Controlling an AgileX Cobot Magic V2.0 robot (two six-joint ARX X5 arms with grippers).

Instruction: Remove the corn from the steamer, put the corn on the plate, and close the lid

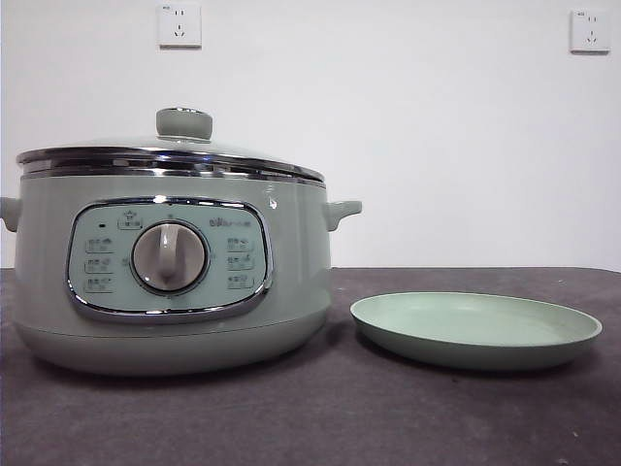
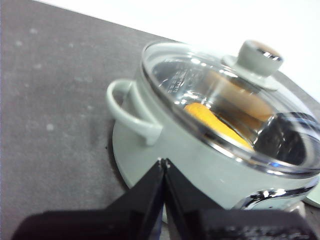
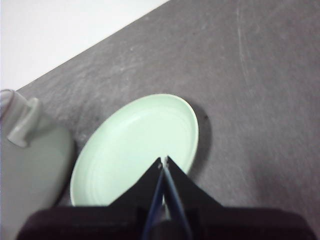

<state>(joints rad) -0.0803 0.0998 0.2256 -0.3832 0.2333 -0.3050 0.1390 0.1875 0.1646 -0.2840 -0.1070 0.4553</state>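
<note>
The pale green steamer [image 1: 165, 282] stands at the left of the dark table, its glass lid [image 1: 175, 150] resting on the rim, knob [image 1: 184, 123] on top. Through the lid [image 2: 225, 107] in the left wrist view, the yellow-orange corn [image 2: 210, 120] lies inside the pot. To the steamer's right sits the bare pale green plate [image 1: 475, 330]. My left gripper [image 2: 164, 162] hovers shut, above and beside the steamer's side handle [image 2: 131, 112]. Above the plate [image 3: 135, 145] my right gripper [image 3: 164, 161] is shut with nothing in it. Neither arm shows in the front view.
The steamer's second side handle [image 3: 22, 122] lies close to the plate's edge. Dark table surface [image 3: 250, 75] stretches beyond the plate. A white wall with two sockets [image 1: 179, 24] stands behind the table.
</note>
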